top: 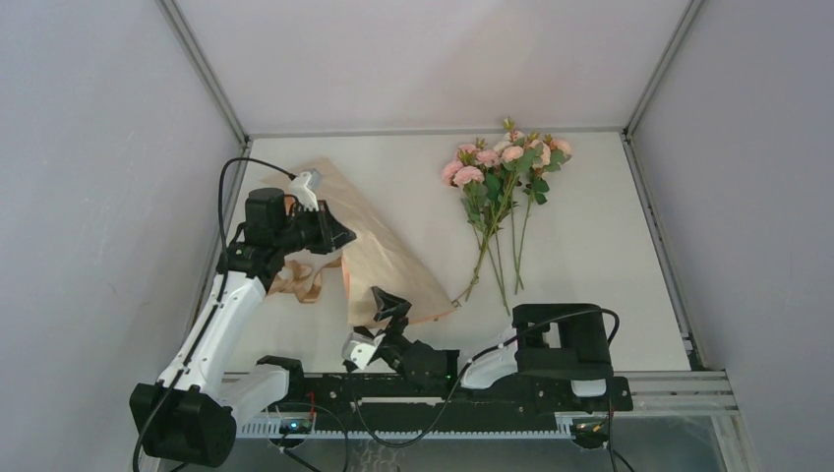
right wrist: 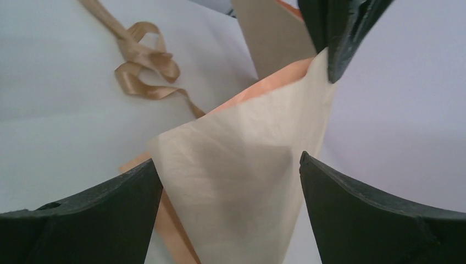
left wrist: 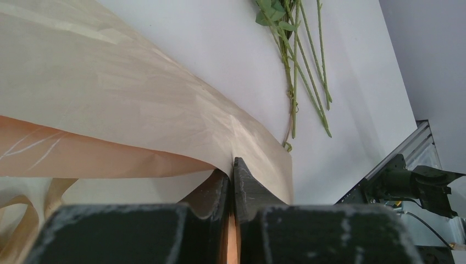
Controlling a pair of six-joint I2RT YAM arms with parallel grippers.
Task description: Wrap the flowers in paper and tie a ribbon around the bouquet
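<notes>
Ribbon (top: 300, 285) partly hidden beneath paper (top: 388, 256), flowers (left wrist: 299, 66) cut off at the stems by left wrist view's top edge

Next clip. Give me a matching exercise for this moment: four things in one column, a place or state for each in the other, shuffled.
Things:
1. flowers
2. ribbon
3. left tool
4. right tool

Place or state:
a. open, either side of a corner of the paper
b. far right, untouched
c. shut on the paper's edge
d. in loose loops beside the paper

Pairs: 1-b, 2-d, 3-c, 4-a
</notes>
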